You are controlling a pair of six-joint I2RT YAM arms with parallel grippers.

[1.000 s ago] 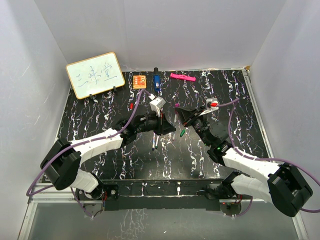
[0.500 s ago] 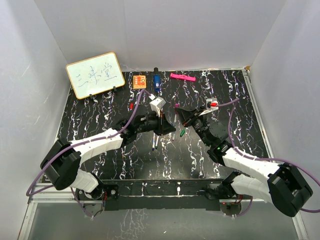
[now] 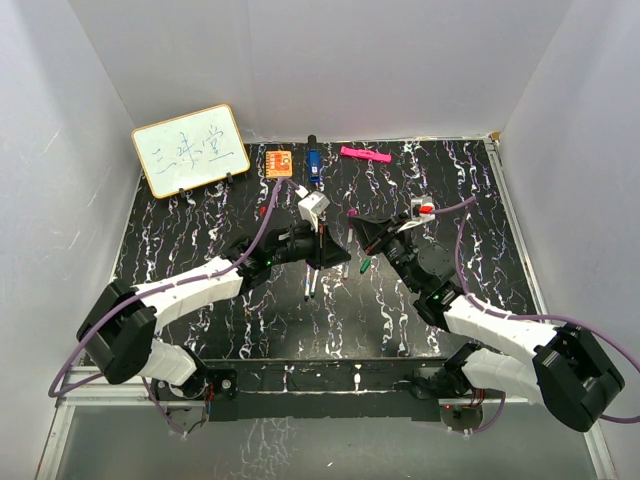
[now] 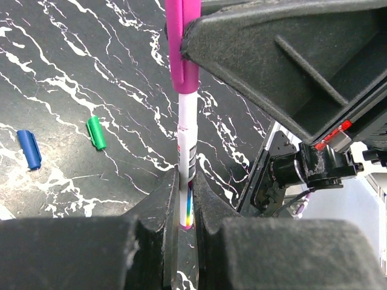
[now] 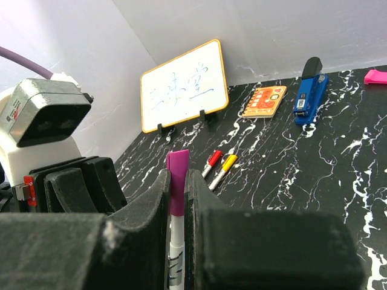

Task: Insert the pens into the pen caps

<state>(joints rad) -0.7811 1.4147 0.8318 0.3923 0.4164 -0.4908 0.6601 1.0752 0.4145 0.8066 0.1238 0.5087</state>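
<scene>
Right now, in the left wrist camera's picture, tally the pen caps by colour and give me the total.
Purple cap, on the end of the pen: 1
Green cap, lying loose: 1
Blue cap, lying loose: 1
Total: 3

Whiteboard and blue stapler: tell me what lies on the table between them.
The orange notebook lies flat between the whiteboard and the blue stapler, touching neither; the right wrist view shows it, and the top view too.
</scene>
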